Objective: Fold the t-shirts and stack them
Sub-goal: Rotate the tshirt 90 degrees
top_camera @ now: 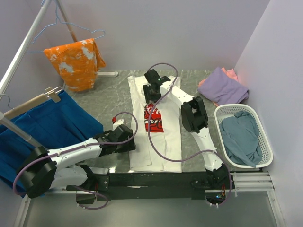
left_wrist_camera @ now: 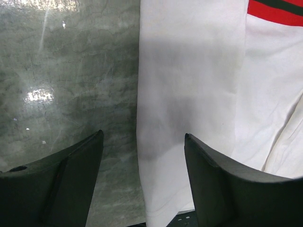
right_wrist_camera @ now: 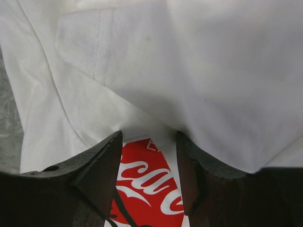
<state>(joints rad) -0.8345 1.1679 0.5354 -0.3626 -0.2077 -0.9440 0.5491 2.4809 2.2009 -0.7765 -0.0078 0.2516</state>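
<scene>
The white t-shirt (top_camera: 161, 142) is laid flat and lengthwise at the middle of the table (top_camera: 109, 94), collar end toward 12 o'clock and hem toward 6, with the red-and-white print (top_camera: 152, 118) turned up. In the right wrist view a sleeve is seen folded in over the chest.

The left gripper (left_wrist_camera: 143, 136) is held low at the shirt's 8 o'clock edge. Its fingers are spread apart and nothing is caught between them. One finger is seen above bare table, the other above cloth, and the shirt's edge runs between them. Whether the tips touch down cannot be told.

The right gripper (right_wrist_camera: 149, 135) is placed over the shirt's upper part, at 12 o'clock from the print. Its fingers are parted as well, and the print is seen through the gap. A flap of white cloth is seen beneath the tip of one finger (right_wrist_camera: 191, 184), but nothing is pinched.

The purple t-shirt (top_camera: 223, 89) is laid at 2 o'clock from the white one, on top of the salmon-pink t-shirt (top_camera: 232, 73), of which only an edge is shown. The grey-blue t-shirt (top_camera: 241, 135) is crumpled inside the white basket (top_camera: 218, 124) at 3 o'clock. An orange garment (top_camera: 75, 61) is hung at 10 o'clock and a blue cloth (top_camera: 52, 125) at 9 o'clock
</scene>
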